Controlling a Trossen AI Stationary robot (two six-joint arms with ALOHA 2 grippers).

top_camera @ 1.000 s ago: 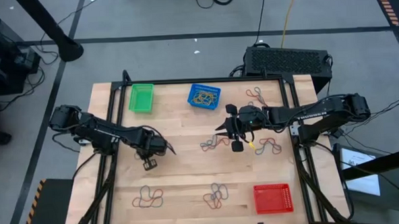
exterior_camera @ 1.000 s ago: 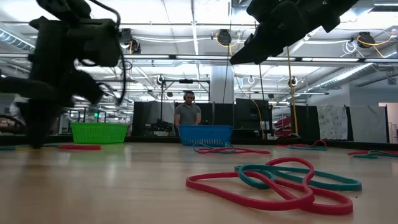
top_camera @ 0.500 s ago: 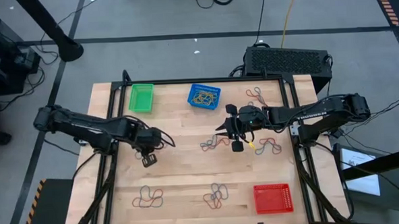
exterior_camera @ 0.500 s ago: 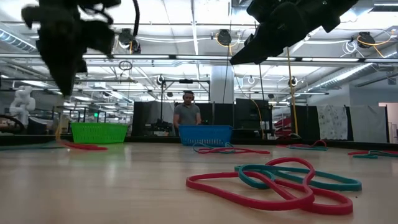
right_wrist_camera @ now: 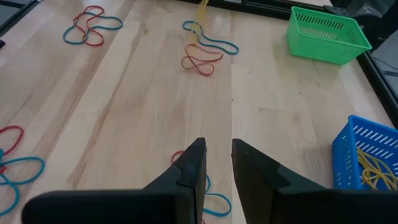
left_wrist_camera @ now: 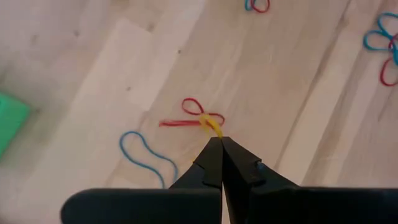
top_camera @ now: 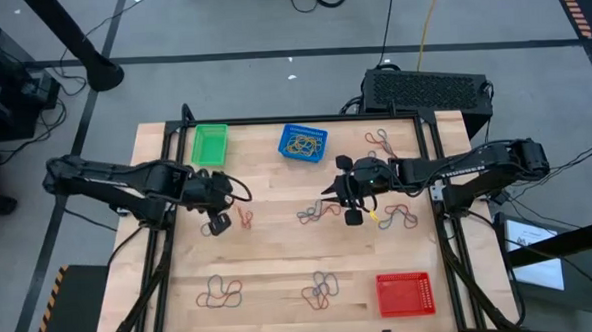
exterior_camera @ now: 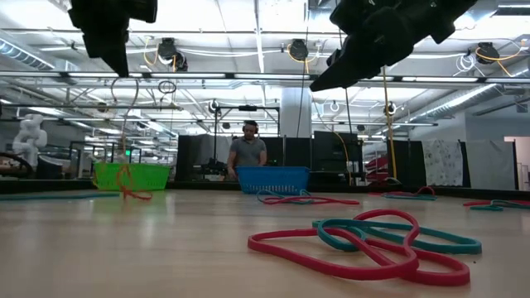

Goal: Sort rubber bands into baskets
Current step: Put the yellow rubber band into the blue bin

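My left gripper [top_camera: 220, 223] is raised over the table's left half, shut on a yellow rubber band [left_wrist_camera: 210, 124]. The band hangs below it [exterior_camera: 124, 116], tangled at its lower end with a red band [left_wrist_camera: 194, 115]. A blue band [left_wrist_camera: 146, 158] lies beside them on the wood. My right gripper [right_wrist_camera: 216, 155] hovers open over the middle right, above red and blue bands [top_camera: 318, 212], touching nothing. The green basket [top_camera: 210, 145] and the blue basket [top_camera: 303, 143], which holds yellow bands, stand at the far edge. The red basket [top_camera: 405, 293] stands near right. My left gripper pinches the yellow band's upper end [left_wrist_camera: 214, 130] between its two fingertips, coming from above and slanting steeply down. The band hangs below as a long drawn-out loop [exterior_camera: 126, 99]. The red band [exterior_camera: 132, 192] caught in its lower end reaches the table top.
More band clusters lie near left [top_camera: 221, 291], near middle [top_camera: 321, 290], far right [top_camera: 380, 139] and right [top_camera: 398, 217]. A black vented box [top_camera: 428, 88] stands behind the table's far right corner. A person [exterior_camera: 248, 153] stands far off beyond the table.
My left gripper has risen well above the table and tipped to point more steeply down, staying shut. The yellow band has been drawn up into a long hanging loop. The red band, which lay flat, has been gathered up at the loop's lower end.
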